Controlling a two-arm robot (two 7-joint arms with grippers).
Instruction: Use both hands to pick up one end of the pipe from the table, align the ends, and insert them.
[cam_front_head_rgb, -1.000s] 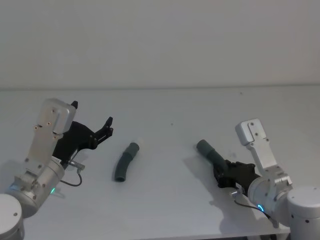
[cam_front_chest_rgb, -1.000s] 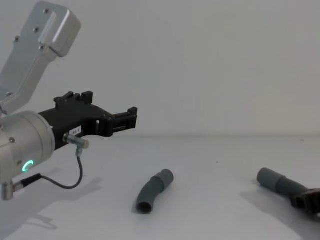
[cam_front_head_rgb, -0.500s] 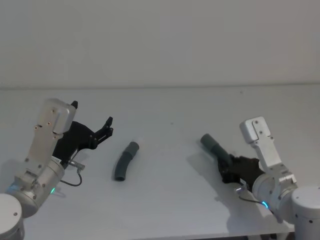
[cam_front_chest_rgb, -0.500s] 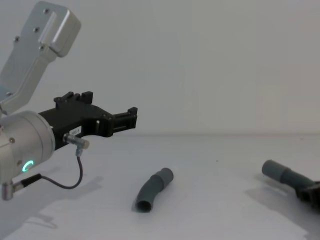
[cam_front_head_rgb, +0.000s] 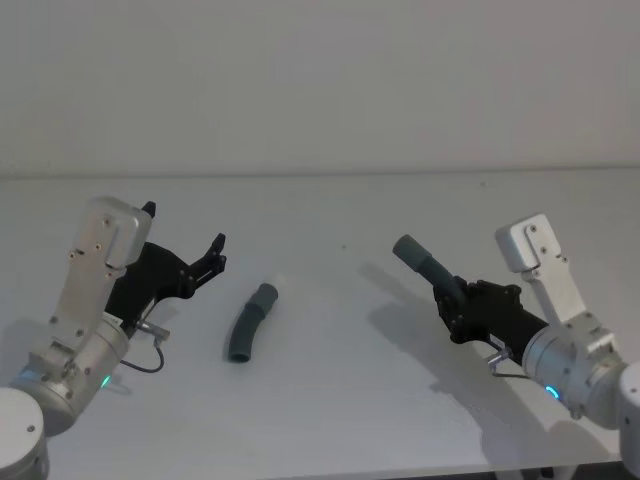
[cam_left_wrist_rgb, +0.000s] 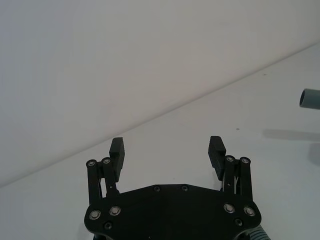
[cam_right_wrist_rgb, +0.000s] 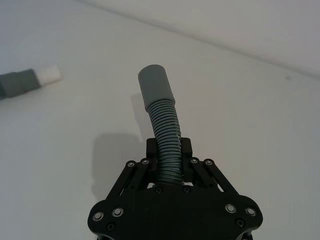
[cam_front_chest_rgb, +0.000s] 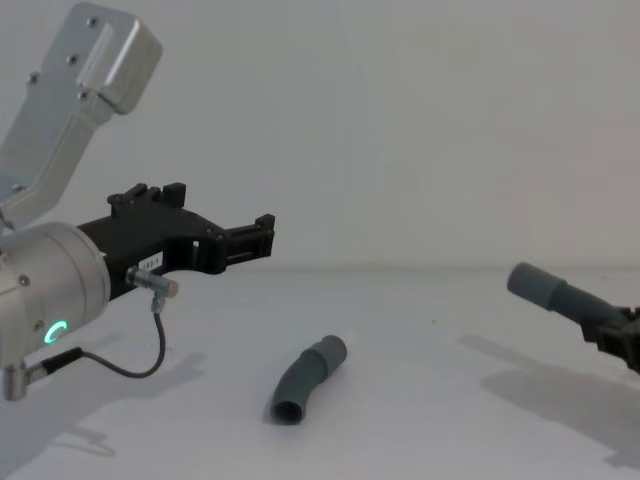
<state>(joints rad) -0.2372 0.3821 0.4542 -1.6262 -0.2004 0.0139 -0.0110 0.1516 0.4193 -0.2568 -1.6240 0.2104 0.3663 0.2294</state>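
One curved dark-grey pipe piece (cam_front_head_rgb: 250, 322) (cam_front_chest_rgb: 306, 381) lies on the white table (cam_front_head_rgb: 340, 210), its narrow white-tipped end (cam_right_wrist_rgb: 49, 73) pointing away from me. My left gripper (cam_front_head_rgb: 190, 257) (cam_left_wrist_rgb: 167, 150) (cam_front_chest_rgb: 262, 235) hovers open to the left of it, with nothing between its fingers. The second pipe piece (cam_front_head_rgb: 428, 270) (cam_right_wrist_rgb: 164, 137) (cam_front_chest_rgb: 560, 294) is lifted off the table on the right, held by its ribbed body in my right gripper (cam_front_head_rgb: 462, 305) (cam_right_wrist_rgb: 169, 155). Its wide smooth cuff (cam_right_wrist_rgb: 155, 83) (cam_left_wrist_rgb: 311, 98) sticks up and toward the left.
A thin black cable (cam_front_chest_rgb: 128, 362) loops under the left wrist. A pale grey wall (cam_front_head_rgb: 320, 80) rises behind the table's far edge. Open tabletop lies between the two pipe pieces.
My right gripper has lifted its pipe piece off the table and carried it up and slightly right; its shadow has dropped away beneath it. The left arm and the lying piece have not moved.
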